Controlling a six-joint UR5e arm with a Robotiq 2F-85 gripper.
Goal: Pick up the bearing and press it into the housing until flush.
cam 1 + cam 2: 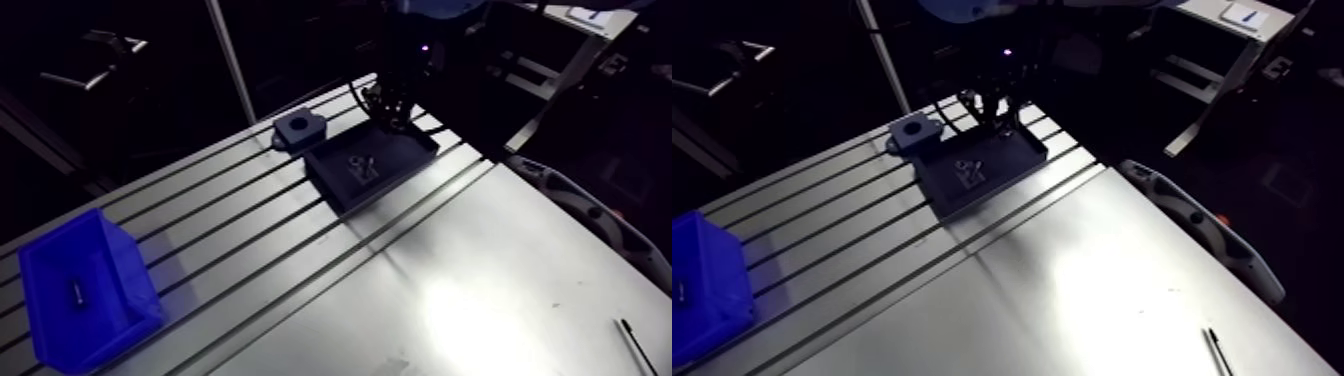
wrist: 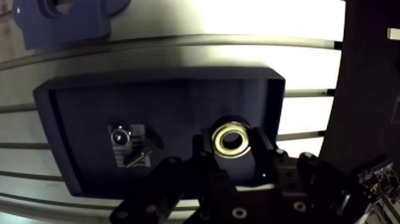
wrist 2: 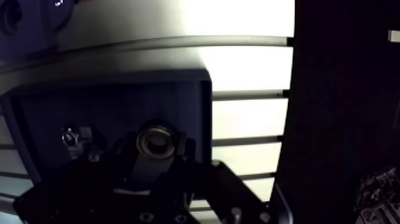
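A metal ring bearing (image 2: pixel 218 140) with a pale rim sits pinched between my two dark fingers (image 2: pixel 202 152); my gripper (image 2: pixel 233 144) is shut on it. It hangs over the floor of a dark shallow tray (image 2: pixel 161 95), near one end. Whether the bearing touches the tray floor I cannot tell. The blue-grey housing (image 2: pixel 59 21), a block with a round bore, stands on the table beyond the tray's far corner. In the arm view my gripper (image 1: pixel 392 112) is at the tray's (image 1: pixel 400 160) far edge, with the housing (image 1: pixel 300 128) to its left.
Small metal parts (image 2: pixel 124 140) lie in the tray beside my fingers. A blue bin (image 1: pixel 85 290) with a small item inside stands at the table's near left. A thin dark rod (image 1: pixel 640 345) lies near right. A grey curved object (image 1: pixel 1192 220) rests along the right edge.
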